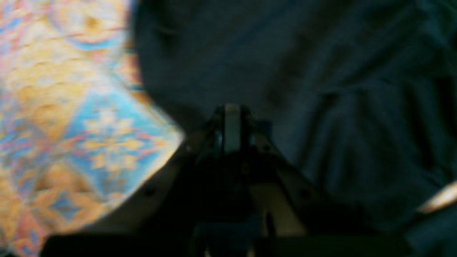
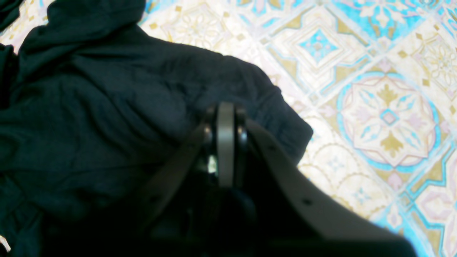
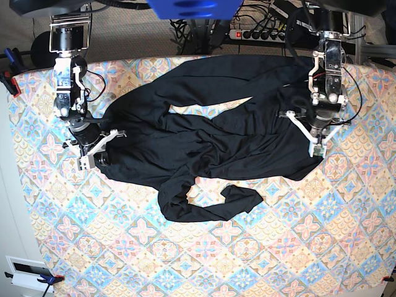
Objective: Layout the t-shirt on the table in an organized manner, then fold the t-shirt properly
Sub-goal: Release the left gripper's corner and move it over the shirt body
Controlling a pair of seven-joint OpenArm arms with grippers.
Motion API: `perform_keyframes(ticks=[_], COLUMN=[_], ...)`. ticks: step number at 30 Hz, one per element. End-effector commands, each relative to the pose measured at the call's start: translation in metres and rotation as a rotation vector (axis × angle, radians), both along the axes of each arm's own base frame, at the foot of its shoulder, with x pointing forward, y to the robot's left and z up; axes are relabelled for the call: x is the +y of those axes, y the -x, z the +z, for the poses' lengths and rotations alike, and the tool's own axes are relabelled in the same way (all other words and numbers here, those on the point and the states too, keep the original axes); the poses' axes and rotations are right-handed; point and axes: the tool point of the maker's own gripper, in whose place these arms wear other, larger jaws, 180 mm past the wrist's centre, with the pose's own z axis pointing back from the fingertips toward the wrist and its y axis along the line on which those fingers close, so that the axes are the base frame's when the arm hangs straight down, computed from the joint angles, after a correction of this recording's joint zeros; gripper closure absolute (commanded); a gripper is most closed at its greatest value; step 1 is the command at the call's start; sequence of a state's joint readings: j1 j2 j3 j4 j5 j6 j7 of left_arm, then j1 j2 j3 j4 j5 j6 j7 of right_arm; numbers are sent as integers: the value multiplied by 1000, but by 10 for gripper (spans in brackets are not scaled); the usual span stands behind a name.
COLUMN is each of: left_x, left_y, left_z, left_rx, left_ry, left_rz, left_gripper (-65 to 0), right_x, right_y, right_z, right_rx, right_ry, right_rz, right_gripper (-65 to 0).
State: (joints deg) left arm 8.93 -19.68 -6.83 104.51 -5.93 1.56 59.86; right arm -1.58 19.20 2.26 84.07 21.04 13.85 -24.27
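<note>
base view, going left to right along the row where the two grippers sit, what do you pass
bare table → right gripper at the shirt's edge → black t-shirt → left gripper at its other edge → bare table again

The left wrist view is heavily blurred: the folds of the t-shirt [image 1: 321, 89] and the tile pattern of the table [image 1: 71, 125] are smeared. The fingertips of the left gripper [image 1: 232, 123] are shut in front of dark fabric, so a pinch cannot be confirmed. In the right wrist view, cloth beside the right gripper [image 2: 226, 142] is cut off at the left edge. From the base view, both grippers' tips are visible.
</note>
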Motion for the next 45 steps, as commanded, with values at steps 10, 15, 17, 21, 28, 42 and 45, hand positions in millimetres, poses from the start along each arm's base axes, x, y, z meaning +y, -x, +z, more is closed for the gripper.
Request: perform_keyframes(ticks=[10, 15, 17, 21, 28, 42, 45], left_x=[-11, -34, -39, -39, -23, -14, -7], left_y=[-6, 6, 7, 8, 11, 11, 14], left_z=[6, -9, -11, -12, -10, -9, -15], left_rx=[-24, 29, 35, 39, 64, 78, 100], left_ry=[-1, 2, 4, 2, -44, -99, -136], left_rz=[-42, -113, -131, -134, -135, -127, -118], left_gripper=[-98, -297, -354, -335, -244, -288, -325], right_x=[-2, -2, -2, -2, -2, -1, -1], right_y=[-9, -9, -9, -9, -9, -8, -8], right_z=[17, 15, 15, 15, 15, 14, 14], right_rx=[-59, -54, -54, -54, -53, -51, -51], right_ry=[0, 0, -2, -2, -2, -5, -5], right_rz=[4, 3, 2, 2, 2, 2, 2], right_gripper=[0, 0, 0, 0, 0, 0, 0])
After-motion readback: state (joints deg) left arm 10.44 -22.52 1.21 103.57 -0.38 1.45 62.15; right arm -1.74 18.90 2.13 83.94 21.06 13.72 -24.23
